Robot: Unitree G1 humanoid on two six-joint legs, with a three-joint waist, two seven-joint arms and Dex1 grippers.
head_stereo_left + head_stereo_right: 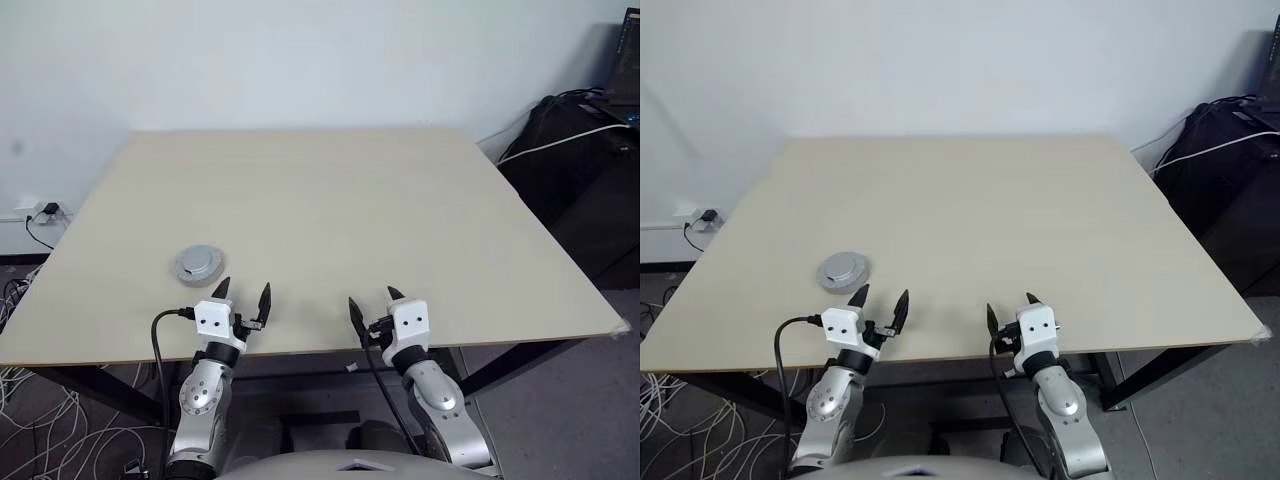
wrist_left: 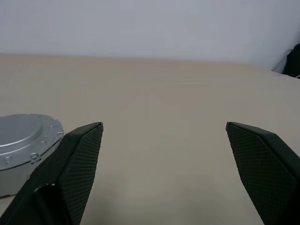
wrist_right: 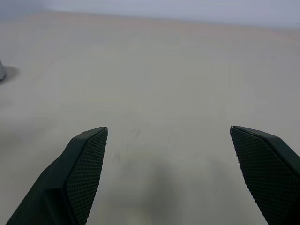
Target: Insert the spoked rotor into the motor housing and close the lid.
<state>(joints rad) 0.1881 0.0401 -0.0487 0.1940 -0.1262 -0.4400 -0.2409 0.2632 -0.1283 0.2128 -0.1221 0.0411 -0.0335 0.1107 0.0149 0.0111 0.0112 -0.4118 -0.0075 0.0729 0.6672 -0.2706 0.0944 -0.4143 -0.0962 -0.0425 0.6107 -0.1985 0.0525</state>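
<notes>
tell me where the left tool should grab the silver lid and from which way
Probably by the rim, from above. The lid lies flat on the motor housing, a low disc with a shallow raised hub that offers little purchase, so opposite edges suit two fingers best. The left tool, open, sits just nearer the table's front edge, to the lid's right.

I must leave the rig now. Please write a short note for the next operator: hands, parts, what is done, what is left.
Left hand: open, empty, at the table's near edge.
Right hand: open, empty, also at the near edge.
The lid sits closed on a round silver assembly on the table, just beyond the left hand.
Done: by appearance, lid closed; no loose parts visible.
Left: confirm the lid sits flush; the inside cannot be seen.
</notes>
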